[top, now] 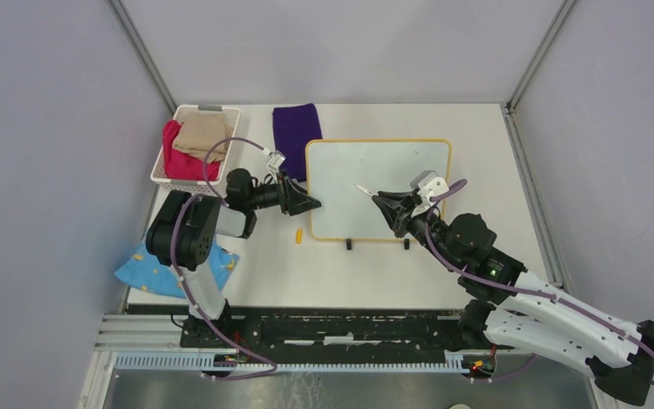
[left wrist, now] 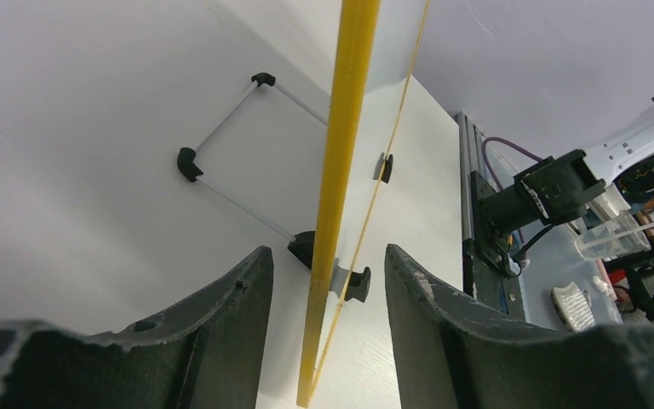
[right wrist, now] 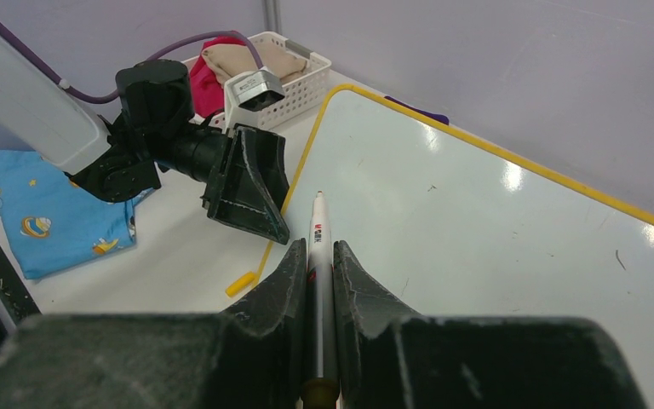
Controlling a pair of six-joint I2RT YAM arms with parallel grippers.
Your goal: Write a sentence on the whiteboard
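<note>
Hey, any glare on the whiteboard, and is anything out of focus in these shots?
Right wrist view: bright light spots glare on the whiteboard; the right pincer up close looks soft. Left wrist view: the left pincer is blurry too. Top external view: evenly lit, no glare.

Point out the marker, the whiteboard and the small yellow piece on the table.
marker [right wrist: 318, 234]: right wrist view, white barrel ahead of the fingers.
whiteboard [top: 379, 166]: top external view, bare white face.
small yellow piece [top: 299, 235]: top external view, its middle.
</note>
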